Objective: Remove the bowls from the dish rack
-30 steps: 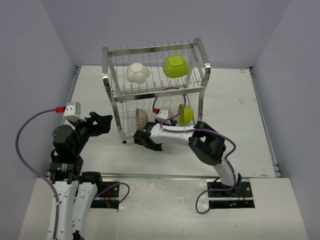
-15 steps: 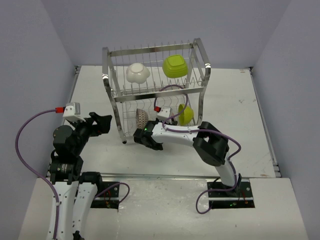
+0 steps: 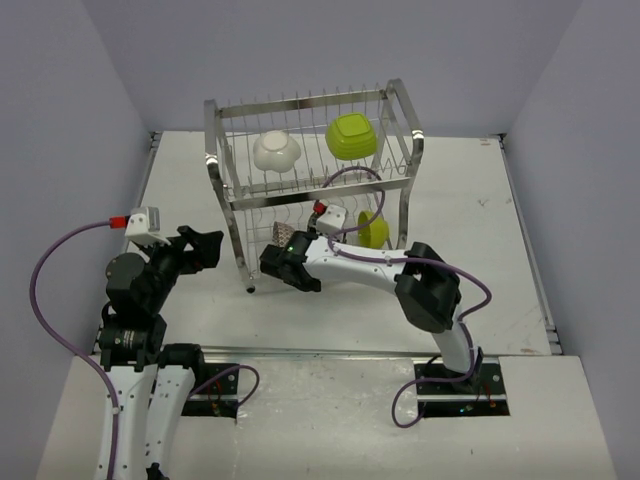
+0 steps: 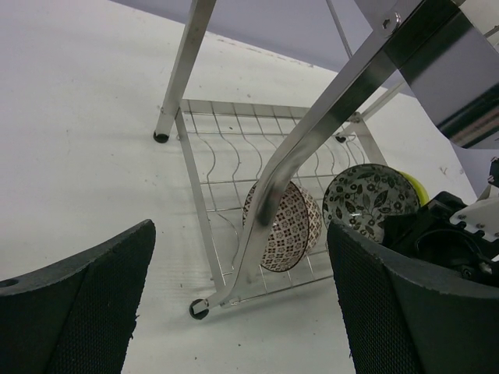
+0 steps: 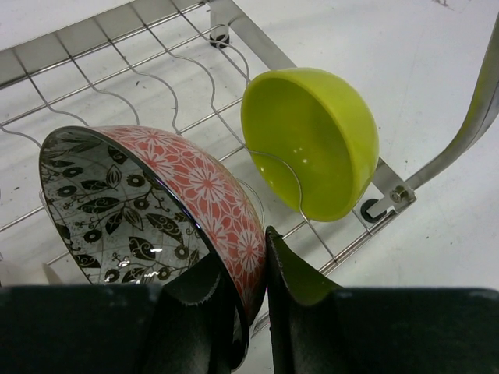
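Note:
The dish rack [image 3: 222, 196] stands mid-table. Its top tier holds the white bowl [image 3: 275, 150] and the squarish lime green bowl [image 3: 352, 135]. On the lower tier, one patterned bowl [image 3: 283, 235] stands on edge; it also shows in the left wrist view [image 4: 287, 226]. The round green bowl [image 5: 312, 140] leans in the dividers at the right [image 3: 376, 230]. My right gripper [image 5: 261, 253] is inside the lower tier [image 3: 316, 240], shut on the rim of the second patterned bowl [image 5: 195, 187], which is tilted. My left gripper [image 4: 242, 327] [image 3: 205, 246] is open and empty, left of the rack.
The rack's front left post and foot [image 4: 199, 308] stand close in front of my left gripper. Purple cables loop from both arms. Grey walls enclose the white table [image 3: 480, 220] on three sides.
My right wrist has moved up and a little left, farther in under the top tier, with the patterned bowl in its grip. The left arm has not moved.

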Action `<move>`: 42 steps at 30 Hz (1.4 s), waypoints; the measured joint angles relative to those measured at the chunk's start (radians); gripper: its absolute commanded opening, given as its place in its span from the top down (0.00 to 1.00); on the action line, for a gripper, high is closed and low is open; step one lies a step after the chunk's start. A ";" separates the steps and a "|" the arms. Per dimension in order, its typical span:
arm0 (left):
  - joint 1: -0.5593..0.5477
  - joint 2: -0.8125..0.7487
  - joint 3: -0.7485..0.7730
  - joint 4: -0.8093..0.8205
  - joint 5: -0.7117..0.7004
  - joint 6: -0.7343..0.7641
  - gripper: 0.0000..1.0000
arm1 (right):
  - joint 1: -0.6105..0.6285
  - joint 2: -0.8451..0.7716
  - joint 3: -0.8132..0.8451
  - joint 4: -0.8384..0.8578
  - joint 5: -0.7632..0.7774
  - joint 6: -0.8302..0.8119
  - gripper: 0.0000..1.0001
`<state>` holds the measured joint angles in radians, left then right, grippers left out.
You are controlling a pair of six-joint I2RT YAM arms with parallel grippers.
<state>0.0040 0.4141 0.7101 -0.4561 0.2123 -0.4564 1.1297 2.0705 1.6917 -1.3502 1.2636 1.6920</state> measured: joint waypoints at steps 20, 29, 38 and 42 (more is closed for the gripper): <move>0.000 -0.003 0.000 0.000 -0.012 0.000 0.09 | -0.095 -0.349 -0.370 0.823 -0.352 -0.638 1.00; 0.000 -0.003 0.000 0.000 -0.012 0.000 0.09 | -0.119 -0.357 -0.417 0.920 -0.415 -0.711 1.00; 0.000 -0.003 0.000 0.000 -0.012 0.000 0.09 | -0.143 -0.397 -0.547 1.036 -0.462 -0.761 1.00; 0.000 -0.003 0.000 0.000 -0.012 0.000 0.09 | -0.146 -0.412 -0.599 1.102 -0.484 -0.764 1.00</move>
<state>0.0040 0.4107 0.7101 -0.4564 0.2005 -0.4564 0.9836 1.6588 1.0924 -0.2481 0.7795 0.9283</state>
